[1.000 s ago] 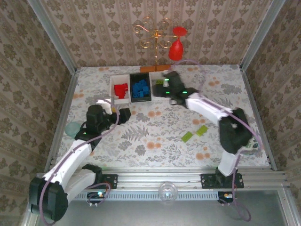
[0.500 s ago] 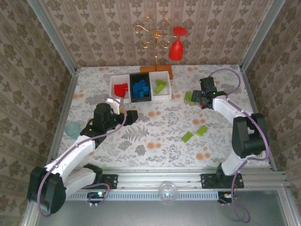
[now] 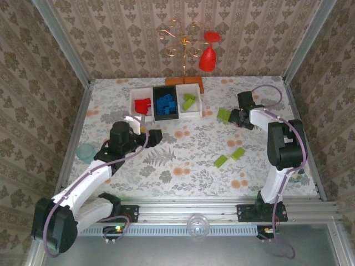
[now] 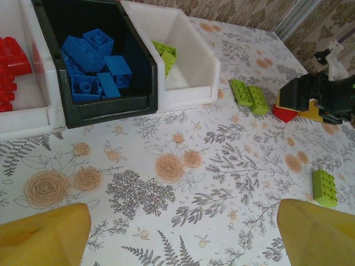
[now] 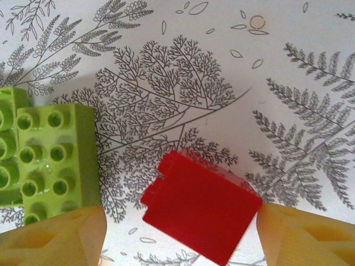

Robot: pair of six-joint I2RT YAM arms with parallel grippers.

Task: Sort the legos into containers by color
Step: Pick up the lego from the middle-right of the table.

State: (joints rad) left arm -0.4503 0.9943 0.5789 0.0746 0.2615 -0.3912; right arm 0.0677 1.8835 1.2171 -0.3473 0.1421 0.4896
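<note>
Three joined bins stand at the back: a white bin (image 3: pixel 135 95) with red legos (image 3: pixel 143 105), a black bin (image 3: pixel 166 88) with blue legos (image 4: pixel 89 61), and a white bin (image 3: pixel 195 112) with green legos (image 3: pixel 189 101). My right gripper (image 3: pixel 239 117) is open low over the table, straddling a red lego (image 5: pixel 201 213); its right finger is at the brick's corner and its left finger stands apart. A green lego pair (image 5: pixel 50 155) lies just left of it. My left gripper (image 3: pixel 152 137) is open with nothing in it, hovering over bare table (image 4: pixel 186 233) in front of the bins.
Two more green legos (image 3: pixel 221 160) (image 3: pixel 238 153) lie on the table's right middle. A gold stand (image 3: pixel 183 41) with a red wine glass (image 3: pixel 207 58) rises behind the bins on an orange-brown base (image 3: pixel 184 82). A teal bowl (image 3: pixel 85 151) sits at the left edge.
My right gripper swung from over the right white bin out to the right and came down around the red lego. The left arm shifted slightly rightward.
</note>
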